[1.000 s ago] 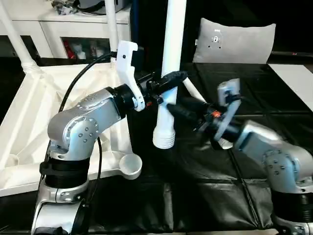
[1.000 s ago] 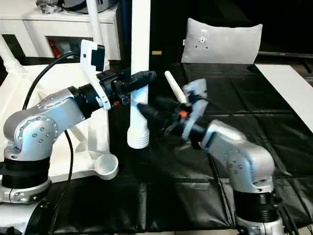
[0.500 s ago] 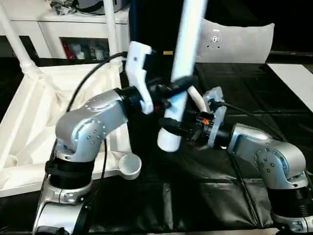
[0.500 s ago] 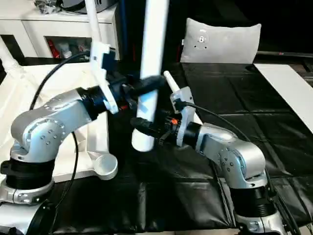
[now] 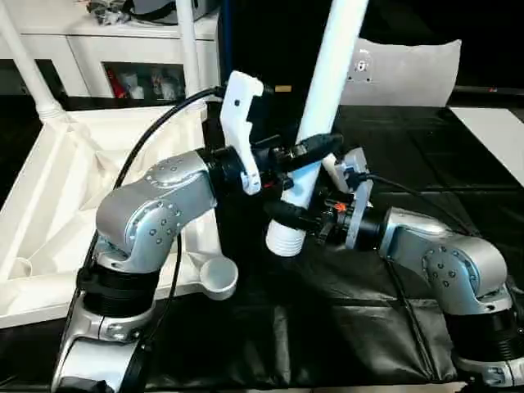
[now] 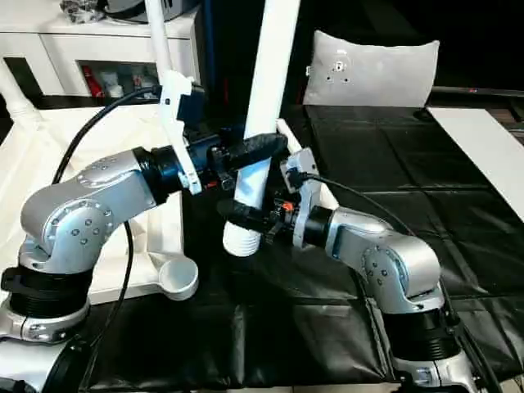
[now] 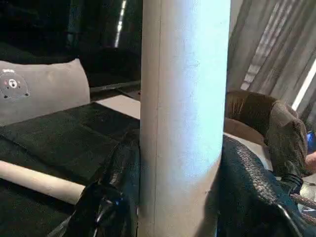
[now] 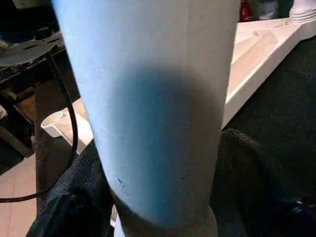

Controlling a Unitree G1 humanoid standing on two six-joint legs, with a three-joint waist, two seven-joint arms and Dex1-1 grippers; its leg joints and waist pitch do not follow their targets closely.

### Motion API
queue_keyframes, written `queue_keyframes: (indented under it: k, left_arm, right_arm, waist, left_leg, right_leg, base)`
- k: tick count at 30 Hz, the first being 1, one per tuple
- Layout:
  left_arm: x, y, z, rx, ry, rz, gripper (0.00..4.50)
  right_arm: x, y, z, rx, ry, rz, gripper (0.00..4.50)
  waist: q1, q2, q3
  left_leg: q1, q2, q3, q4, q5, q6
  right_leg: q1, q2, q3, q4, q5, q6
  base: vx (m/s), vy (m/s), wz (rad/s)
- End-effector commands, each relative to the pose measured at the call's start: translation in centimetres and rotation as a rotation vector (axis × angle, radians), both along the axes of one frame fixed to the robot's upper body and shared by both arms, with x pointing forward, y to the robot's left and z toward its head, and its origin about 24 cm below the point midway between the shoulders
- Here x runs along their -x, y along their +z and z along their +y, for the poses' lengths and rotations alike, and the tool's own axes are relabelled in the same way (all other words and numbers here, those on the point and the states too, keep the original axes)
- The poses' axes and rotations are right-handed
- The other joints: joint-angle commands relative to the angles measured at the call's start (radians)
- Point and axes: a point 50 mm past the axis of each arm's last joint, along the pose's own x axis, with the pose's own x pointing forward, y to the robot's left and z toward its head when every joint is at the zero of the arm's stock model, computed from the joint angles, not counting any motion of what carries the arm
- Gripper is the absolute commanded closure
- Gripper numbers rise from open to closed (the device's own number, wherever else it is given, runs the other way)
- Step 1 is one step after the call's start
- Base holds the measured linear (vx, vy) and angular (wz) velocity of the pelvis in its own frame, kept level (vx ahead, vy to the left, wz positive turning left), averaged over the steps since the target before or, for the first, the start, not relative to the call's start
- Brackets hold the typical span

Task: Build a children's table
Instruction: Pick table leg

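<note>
Tabletop (image 5: 49,205) lies upside down on the black mat at the robot's left, ribbed underside up. Two legs already stand in its far corners; the near round corner socket (image 5: 214,277) is empty.

Leg (image 5: 315,123) in work: long white tube, held off the mat, leaning top-right, ribbed end down just right of the tabletop edge, above and beyond the empty socket.

Left gripper (image 5: 304,151) clamps the leg at mid-height, fingers wrapped on both sides of the tube. Right gripper (image 5: 286,215) sits lower, near the ribbed end, fingers either side of the tube; the right wrist view shows black pads flanking it. Whether that lower grip is fully firm, cannot tell.

Another leg (image 7: 37,180) lies on the mat behind.

Risks, as I judge them:
- Tilted leg meets socket off-axis, jams or skids off the rim.
- Two grips pulling against each other twist the tube, one slips.
- Ribbed end knocks the tabletop edge and shifts the whole top.
- Long upper end swings toward the standing legs.
</note>
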Motion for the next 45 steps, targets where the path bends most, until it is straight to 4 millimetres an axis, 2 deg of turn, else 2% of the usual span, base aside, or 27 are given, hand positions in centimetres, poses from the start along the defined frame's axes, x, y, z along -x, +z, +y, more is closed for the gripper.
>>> queue_keyframes:
  k: [1,2,3,6,7,9,11,16,17,36,37,40,41,45]
  left_arm:
    - [0.5,1.3,-0.6,0.008,-0.044,-0.068,2.69]
    - [0.4,1.3,-0.6,0.009,-0.043,-0.07,2.69]
    - [0.4,1.3,-0.6,0.009,-0.043,-0.07,2.69]
    - [0.4,1.4,-0.6,0.01,-0.043,-0.072,2.69]
    - [0.4,1.4,-0.6,0.012,-0.042,-0.072,2.69]
    - [0.3,1.4,-0.6,0.011,-0.039,-0.073,2.69]
    - [0.3,1.4,-0.6,0.008,-0.036,-0.075,2.69]
    - [0.2,1.3,-0.5,0.002,-0.036,-0.076,2.69]
    - [0.2,1.3,-0.5,0.0,-0.036,-0.076,2.69]
    - [0.1,0.8,-0.3,-0.044,-0.032,-0.086,2.69]
    - [0.1,0.8,-0.3,-0.046,-0.031,-0.087,2.69]
    - [0.1,0.7,-0.3,-0.052,-0.036,-0.089,2.69]
    - [0.1,0.7,-0.3,-0.052,-0.036,-0.089,2.69]
    - [0.2,0.8,-0.4,-0.045,-0.04,-0.093,2.69]
  right_arm:
    - [0.0,-0.3,-0.1,0.016,-0.003,0.026,1.66]
    - [0.0,-0.4,-0.1,0.019,0.003,0.03,1.75]
    - [0.1,-0.4,-0.1,0.02,0.005,0.03,2.03]
    - [0.1,-0.5,-0.1,0.021,0.006,0.032,2.13]
    - [0.1,-0.5,-0.1,0.021,0.007,0.033,2.32]
    - [0.2,-0.5,-0.1,0.024,0.01,0.03,2.43]
    - [0.2,-0.4,0.0,0.0,0.016,0.047,1.93]
    - [0.2,-0.4,0.0,0.008,0.008,0.05,1.65]
    - [0.1,-0.5,-0.1,0.02,-0.002,0.047,1.44]
    - [0.0,0.4,-0.4,-0.001,-0.019,0.004,1.36]
    - [0.0,0.4,-0.4,-0.008,-0.014,0.007,1.07]
    - [0.1,0.5,-0.5,-0.012,-0.011,0.008,0.94]
    - [0.1,0.5,-0.5,-0.012,-0.011,0.008,0.65]
    - [0.1,0.2,-0.6,0.025,-0.028,0.004,0.57]
  waist:
    - [0.003,-0.007,-0.065]
    - [0.003,-0.007,-0.065]
    - [0.004,-0.006,-0.065]
    - [0.003,-0.007,-0.065]
    - [0.004,-0.007,-0.065]
    - [0.004,-0.006,-0.065]
    - [0.003,-0.006,-0.065]
    - [0.004,-0.007,-0.065]
    - [0.004,-0.007,-0.064]
    - [0.004,-0.006,-0.065]
    - [0.004,-0.003,-0.066]
    - [0.003,-0.005,-0.065]
    - [0.004,-0.005,-0.066]
    - [0.004,-0.004,-0.065]
  left_leg:
    - [0.014,0.042,-0.003,-0.062,-0.033,-0.003]
    - [0.014,0.042,-0.004,-0.062,-0.03,-0.002]
    - [0.014,0.043,-0.004,-0.062,-0.029,-0.002]
    - [0.014,0.043,-0.003,-0.062,-0.031,-0.002]
    - [0.014,0.043,-0.004,-0.062,-0.033,-0.003]
    - [0.014,0.043,-0.004,-0.062,-0.032,-0.005]
    - [0.015,0.042,-0.004,-0.062,-0.035,-0.005]
    - [0.015,0.043,-0.003,-0.062,-0.036,-0.006]
    - [0.014,0.043,-0.004,-0.063,-0.037,-0.009]
    - [0.014,0.042,-0.003,-0.063,-0.041,-0.01]
    - [0.014,0.042,-0.003,-0.062,-0.039,-0.01]
    - [0.015,0.043,-0.003,-0.063,-0.041,-0.01]
    - [0.015,0.042,-0.003,-0.062,-0.037,-0.01]
    - [0.015,0.042,-0.003,-0.062,-0.04,-0.012]
  right_leg:
    - [0.051,-0.082,0.049,-0.072,0.066,-0.205]
    - [0.051,-0.081,0.048,-0.072,0.069,-0.204]
    - [0.051,-0.082,0.048,-0.071,0.07,-0.205]
    - [0.051,-0.082,0.048,-0.072,0.072,-0.205]
    - [0.051,-0.083,0.048,-0.072,0.066,-0.204]
    - [0.052,-0.083,0.048,-0.072,0.067,-0.204]
    - [0.051,-0.083,0.048,-0.072,0.064,-0.204]
    - [0.051,-0.083,0.048,-0.073,0.062,-0.207]
    - [0.051,-0.082,0.048,-0.073,0.056,-0.205]
    - [0.051,-0.083,0.048,-0.072,0.052,-0.2]
    - [0.051,-0.083,0.048,-0.071,0.055,-0.201]
    - [0.05,-0.082,0.048,-0.071,0.062,-0.203]
    - [0.051,-0.083,0.048,-0.071,0.067,-0.203]
    - [0.051,-0.082,0.048,-0.072,0.065,-0.206]
  base:
    - [0.0,0.0,0.0]
    - [0.0,0.0,0.0]
    - [0.0,0.0,0.0]
    - [0.0,0.0,0.0]
    - [0.0,0.0,0.0]
    - [0.0,0.0,0.0]
    - [0.0,0.0,0.0]
    - [0.0,0.0,0.0]
    - [0.0,0.0,0.0]
    - [0.0,0.0,0.0]
    - [0.0,0.0,0.0]
    - [0.0,0.0,0.0]
    - [0.0,0.0,0.0]
    - [0.0,0.0,0.0]
